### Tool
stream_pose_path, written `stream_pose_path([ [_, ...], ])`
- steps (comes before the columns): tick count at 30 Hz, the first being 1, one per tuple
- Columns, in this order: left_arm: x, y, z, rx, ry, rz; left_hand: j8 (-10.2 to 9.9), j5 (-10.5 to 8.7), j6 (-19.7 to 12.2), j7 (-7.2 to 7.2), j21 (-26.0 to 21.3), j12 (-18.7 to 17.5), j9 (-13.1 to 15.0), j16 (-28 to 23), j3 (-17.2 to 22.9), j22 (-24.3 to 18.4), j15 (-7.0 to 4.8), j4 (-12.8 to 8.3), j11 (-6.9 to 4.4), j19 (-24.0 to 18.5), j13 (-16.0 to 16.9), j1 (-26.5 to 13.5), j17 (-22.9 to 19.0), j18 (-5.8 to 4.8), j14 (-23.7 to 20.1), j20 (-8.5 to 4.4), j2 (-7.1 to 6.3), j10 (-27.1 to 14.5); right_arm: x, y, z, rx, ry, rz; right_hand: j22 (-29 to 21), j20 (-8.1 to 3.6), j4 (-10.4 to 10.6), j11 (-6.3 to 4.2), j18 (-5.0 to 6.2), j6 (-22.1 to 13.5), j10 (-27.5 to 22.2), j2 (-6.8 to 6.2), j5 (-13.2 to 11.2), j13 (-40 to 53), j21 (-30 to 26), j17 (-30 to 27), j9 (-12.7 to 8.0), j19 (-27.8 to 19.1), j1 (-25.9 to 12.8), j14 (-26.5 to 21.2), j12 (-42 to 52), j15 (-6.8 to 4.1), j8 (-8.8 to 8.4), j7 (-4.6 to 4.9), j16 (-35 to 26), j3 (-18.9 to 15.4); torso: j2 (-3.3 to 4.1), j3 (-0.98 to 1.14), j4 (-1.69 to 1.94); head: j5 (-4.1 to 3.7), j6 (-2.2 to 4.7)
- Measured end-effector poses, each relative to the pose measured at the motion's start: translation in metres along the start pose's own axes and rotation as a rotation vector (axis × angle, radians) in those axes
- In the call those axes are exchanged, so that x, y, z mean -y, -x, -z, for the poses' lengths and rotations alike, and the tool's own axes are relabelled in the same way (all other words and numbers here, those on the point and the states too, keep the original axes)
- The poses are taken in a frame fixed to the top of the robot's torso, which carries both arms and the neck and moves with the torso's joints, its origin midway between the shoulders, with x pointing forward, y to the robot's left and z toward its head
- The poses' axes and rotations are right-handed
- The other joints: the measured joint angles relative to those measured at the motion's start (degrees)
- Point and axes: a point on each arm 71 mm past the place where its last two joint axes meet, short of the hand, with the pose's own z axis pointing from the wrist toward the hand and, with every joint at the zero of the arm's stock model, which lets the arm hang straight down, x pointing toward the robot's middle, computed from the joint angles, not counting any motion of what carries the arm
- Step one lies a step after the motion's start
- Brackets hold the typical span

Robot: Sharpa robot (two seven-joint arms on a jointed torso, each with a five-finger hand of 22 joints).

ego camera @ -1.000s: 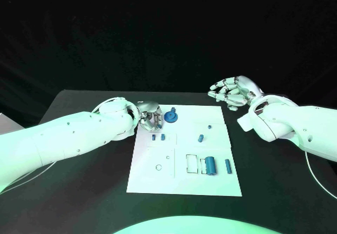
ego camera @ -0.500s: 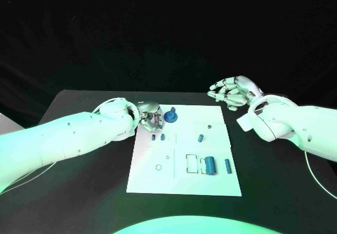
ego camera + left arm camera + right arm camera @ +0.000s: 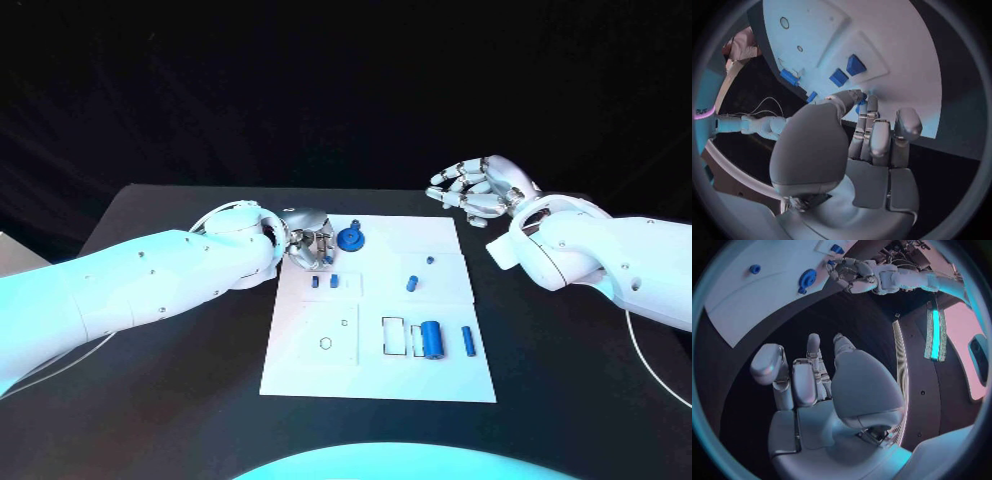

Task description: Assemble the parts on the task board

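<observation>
Task board [image 3: 378, 375], a white plate, lies mid-table with small blue parts on it. Left hand [image 3: 309, 248] rests at the board's far left corner, fingers curled inward; whether it pinches anything cannot be told. A round blue part [image 3: 351, 239] sits just beside it, toward the right hand [image 3: 477, 187], which hovers curled and empty off the far right corner.
</observation>
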Motion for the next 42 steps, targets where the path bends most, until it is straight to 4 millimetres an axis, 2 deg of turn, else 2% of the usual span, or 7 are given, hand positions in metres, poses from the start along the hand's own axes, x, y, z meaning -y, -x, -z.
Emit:
stream_pose_path([
  [24, 0.0004, -0.0012, -0.0028, -0.018, 0.011, -0.005, -0.24, 0.0, -0.28, 0.2, -0.43, -0.67, -0.14, 0.0, -0.16, -0.35, 0.0, -0.16, 0.01, -0.22, -0.01, 0.0, -0.33, 0.01, 0.0, -0.22, 0.0, -0.01, 0.0, 0.0001, -0.0001, 0.0, 0.0, 0.0, -0.13, 0.0, 0.0, 0.04, 0.0, 0.0, 0.04, 0.0, 0.0, -0.18, 0.0, 0.0, 0.0, 0.0, 0.0, 0.0, 0.0, 0.0, 0.0, 0.0, -0.34, 0.0, -0.01, 0.02, -0.04, -0.1, -0.31],
  [36, -0.0022, -0.0029, -0.0018, -0.021, 0.017, -0.005, -1.86, 0.01, -2.07, 0.43, -0.71, -1.61, -0.41, 0.0, -0.15, -0.72, -0.14, -0.15, 0.21, -0.22, 0.18, -0.15, -0.85, 0.01, -0.14, -0.22, -0.15, 0.19, 0.0003, 0.0002, 0.0, 0.0, -0.001, 0.0, -0.18, 0.0, 0.0, 0.05, 0.0, 0.0, 0.04, 0.0, 0.0, -0.27, -0.24, -0.09, 0.0, 0.0, 0.0, 0.0, -0.28, 0.0, 0.0, 0.0, -0.34, 0.0, -0.01, 0.02, -0.01, -0.01, -0.25],
  [42, -0.0035, -0.0056, -0.0014, -0.026, 0.021, -0.004, -3.42, 0.01, -3.99, 0.71, -0.94, -2.21, -0.78, 0.0, -0.15, -0.79, -0.21, -0.15, 0.19, -0.22, 0.37, -0.52, -0.98, 0.01, -0.21, -0.22, -0.52, 0.62, 0.0003, 0.0002, -0.0001, 0.0, -0.001, 0.001, -0.18, 0.0, 0.0, 0.05, 0.0, 0.0, 0.05, 0.0, 0.0, -0.27, -0.24, -0.09, 0.0, 0.0, 0.0, 0.0, -0.28, 0.0, 0.0, 0.0, -0.34, 0.0, -0.01, 0.02, -0.01, 0.01, -0.22],
])
